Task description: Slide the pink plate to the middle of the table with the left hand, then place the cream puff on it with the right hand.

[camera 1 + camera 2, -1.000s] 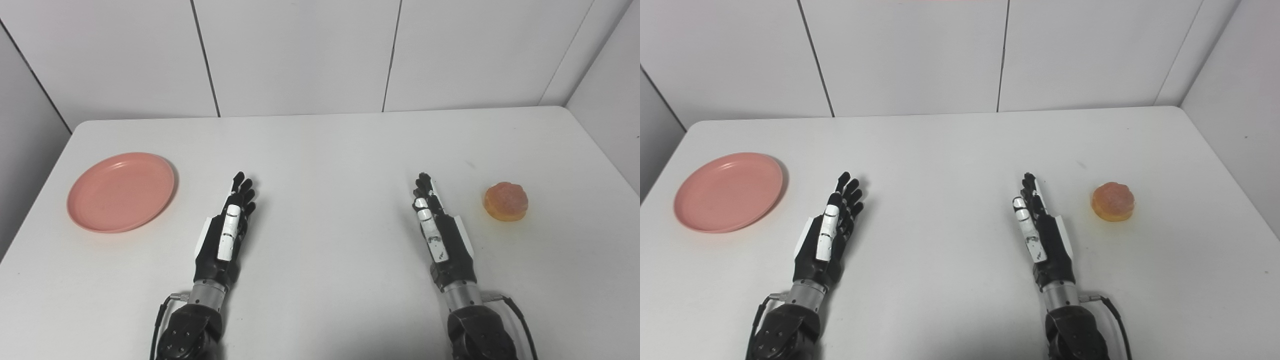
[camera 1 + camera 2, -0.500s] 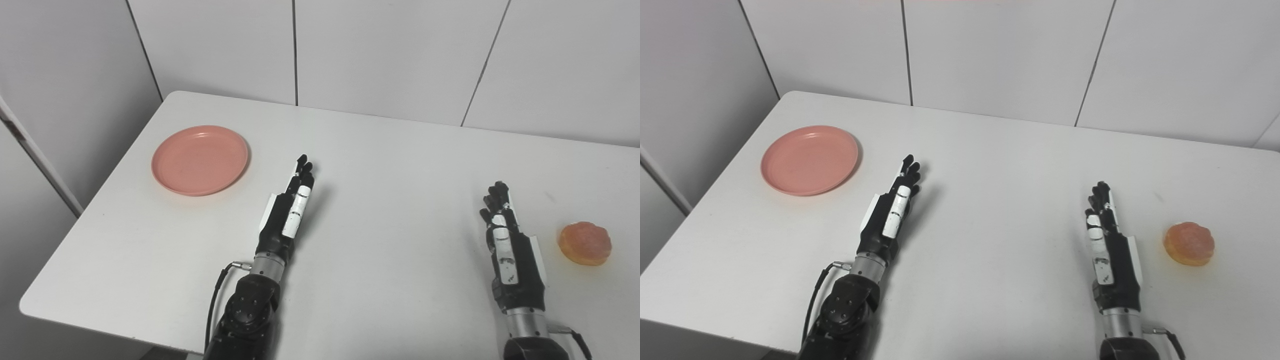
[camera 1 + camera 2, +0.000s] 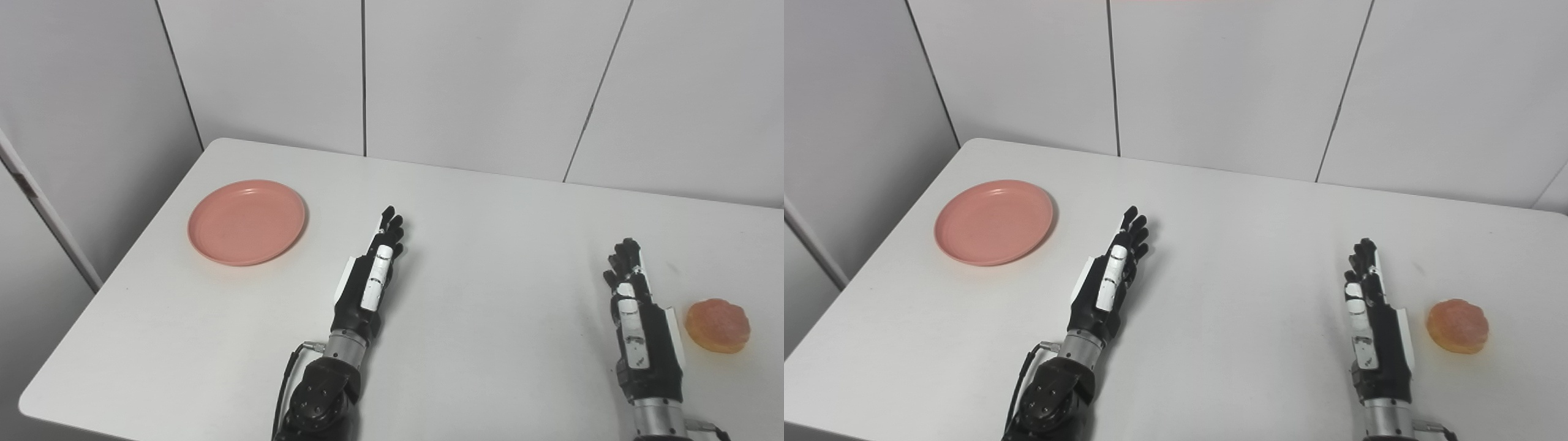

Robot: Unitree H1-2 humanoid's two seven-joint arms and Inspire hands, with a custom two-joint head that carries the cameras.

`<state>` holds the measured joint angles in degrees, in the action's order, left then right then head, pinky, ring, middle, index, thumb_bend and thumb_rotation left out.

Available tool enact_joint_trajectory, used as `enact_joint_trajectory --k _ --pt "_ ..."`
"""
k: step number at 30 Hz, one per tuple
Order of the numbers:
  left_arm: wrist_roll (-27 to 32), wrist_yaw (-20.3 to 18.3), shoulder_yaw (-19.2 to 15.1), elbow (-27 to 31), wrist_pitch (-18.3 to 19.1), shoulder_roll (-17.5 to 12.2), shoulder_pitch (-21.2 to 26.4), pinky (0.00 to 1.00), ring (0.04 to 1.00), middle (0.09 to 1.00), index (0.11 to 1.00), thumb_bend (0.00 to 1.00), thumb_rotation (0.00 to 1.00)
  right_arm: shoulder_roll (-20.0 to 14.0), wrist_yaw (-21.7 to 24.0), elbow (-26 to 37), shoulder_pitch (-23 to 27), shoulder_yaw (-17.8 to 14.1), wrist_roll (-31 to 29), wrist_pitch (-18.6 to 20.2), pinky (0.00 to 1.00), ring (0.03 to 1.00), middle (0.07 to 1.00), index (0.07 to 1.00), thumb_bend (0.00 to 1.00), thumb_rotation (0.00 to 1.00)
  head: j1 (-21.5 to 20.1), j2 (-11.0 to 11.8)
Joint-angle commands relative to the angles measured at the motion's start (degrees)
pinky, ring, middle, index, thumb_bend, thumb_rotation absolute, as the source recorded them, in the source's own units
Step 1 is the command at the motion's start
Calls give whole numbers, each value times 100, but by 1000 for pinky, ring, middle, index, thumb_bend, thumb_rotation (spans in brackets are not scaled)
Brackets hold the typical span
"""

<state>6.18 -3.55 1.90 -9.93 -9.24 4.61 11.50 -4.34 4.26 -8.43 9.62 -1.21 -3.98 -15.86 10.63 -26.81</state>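
Note:
A pink plate (image 3: 247, 221) lies flat near the table's far left corner, with nothing on it. An orange-brown cream puff (image 3: 717, 325) sits on the table at the right. My left hand (image 3: 369, 282) rests on edge at the table's middle-left, fingers straight and apart, holding nothing, a hand's length to the right of the plate. My right hand (image 3: 638, 321) stands likewise, open, just left of the cream puff and not touching it.
The white table (image 3: 490, 245) has its left edge and near-left corner in view. White wall panels (image 3: 478, 79) rise close behind the far edge. A grey panel (image 3: 79, 122) stands to the left of the table.
The camera has swung left and tilted, so the whole scene shifted right and down in the picture. Both hands stay open; the plate and cream puff have not moved on the table.

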Motion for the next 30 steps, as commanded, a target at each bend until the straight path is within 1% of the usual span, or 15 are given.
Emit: enact_joint_trajectory --k 1,2,4,6,10,12,14,17,19,20,23,26,30 --pt "277 -200 -94 -123 225 -136 -454 1000 1000 1000 1000 619 1000 -5 58 -914 -606 -35 -61 -226 1000 1000 1000 1000 607 923 11 10" --pt "314 -209 -106 -88 244 -154 -445 1000 1000 1000 1000 624 1000 8 63 -913 -604 -36 -82 -228 1000 1000 1000 1000 606 916 11 15" --pt "295 -205 -141 -37 99 -236 -394 1000 1000 1000 1000 632 1000 31 38 -904 -599 -31 -68 -201 1000 1000 1000 1000 608 906 5 20" --pt "347 -183 -226 86 38 -297 -339 1000 1000 1000 1000 645 1000 24 41 -915 -584 -15 -44 -187 1000 1000 1000 1000 616 905 -10 21" --pt "396 -143 -374 406 194 -460 -269 1000 1000 1000 1000 683 1000 33 -9 -923 -565 24 58 -176 1000 1000 1000 1000 620 911 -7 31" --pt "451 -102 -481 691 403 -549 -246 1000 1000 1000 1000 692 1000 62 -28 -960 -553 30 73 -246 1000 1000 1000 1000 624 913 -1 53" --pt "474 -66 -566 924 544 -612 -229 1000 976 970 967 708 1000 90 -25 -978 -543 30 62 -286 1000 1000 1000 998 626 896 -7 56" --pt "458 -61 -702 1157 568 -732 -200 999 951 946 946 702 1000 113 -64 -996 -524 68 159 -341 1000 1000 1000 998 614 905 -30 63" --pt "445 -7 -816 1279 588 -817 -168 974 923 919 924 715 1000 115 -66 -997 -512 97 204 -319 1000 1000 1000 1000 624 917 -27 76" --pt "429 27 -868 1322 576 -851 -150 971 921 917 923 716 1000 123 -76 -1003 -506 103 221 -314 1000 1000 1000 1000 627 918 -22 83" --pt "411 117 -1033 1409 509 -924 -83 921 885 885 889 725 1000 138 -52 -1077 -482 108 199 -341 1000 1000 1000 1000 661 919 13 104" --pt "675 61 -1261 1280 311 -1036 48 891 863 863 861 742 1000 132 7 -1068 -493 135 178 -360 1000 1000 1000 1000 659 937 60 127" --pt "792 65 -1503 1138 255 -1199 201 881 852 855 853 740 1000 145 69 -941 -573 141 110 -313 1000 997 1000 1000 634 928 225 195"
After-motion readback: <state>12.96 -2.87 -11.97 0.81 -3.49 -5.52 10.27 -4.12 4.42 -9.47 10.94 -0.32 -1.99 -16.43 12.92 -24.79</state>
